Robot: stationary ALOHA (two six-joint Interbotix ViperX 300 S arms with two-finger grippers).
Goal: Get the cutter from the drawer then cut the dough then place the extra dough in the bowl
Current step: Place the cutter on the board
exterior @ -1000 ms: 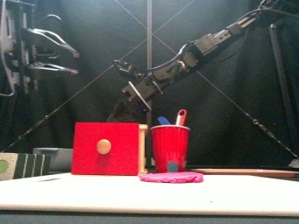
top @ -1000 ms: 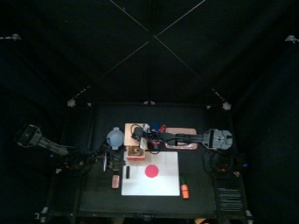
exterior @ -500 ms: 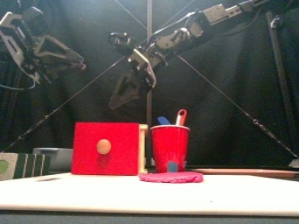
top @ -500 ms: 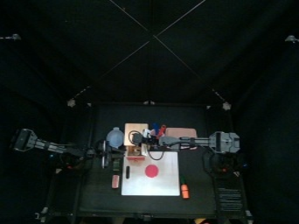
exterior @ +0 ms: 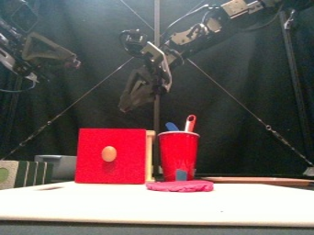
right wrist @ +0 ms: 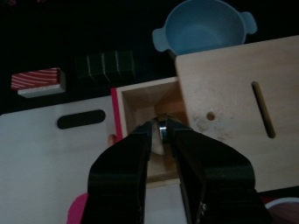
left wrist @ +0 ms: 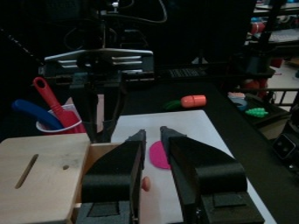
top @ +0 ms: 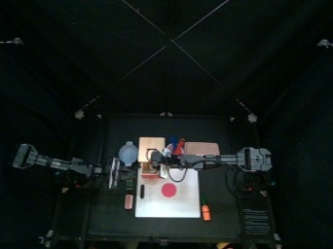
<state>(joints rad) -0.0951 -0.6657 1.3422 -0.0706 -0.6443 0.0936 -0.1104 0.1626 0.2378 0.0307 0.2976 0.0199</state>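
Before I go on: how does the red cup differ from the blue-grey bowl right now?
The red cup is tall and narrow; the bowl is low and wide, with two small handles. The cup holds a blue knife and a red knife; the bowl looks empty. In the top view the cup stands right of the wooden box, the bowl left of it. Both stand upright with open tops.

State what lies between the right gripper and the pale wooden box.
Nothing: the front view shows the right gripper above the pale wooden box, bare air between.
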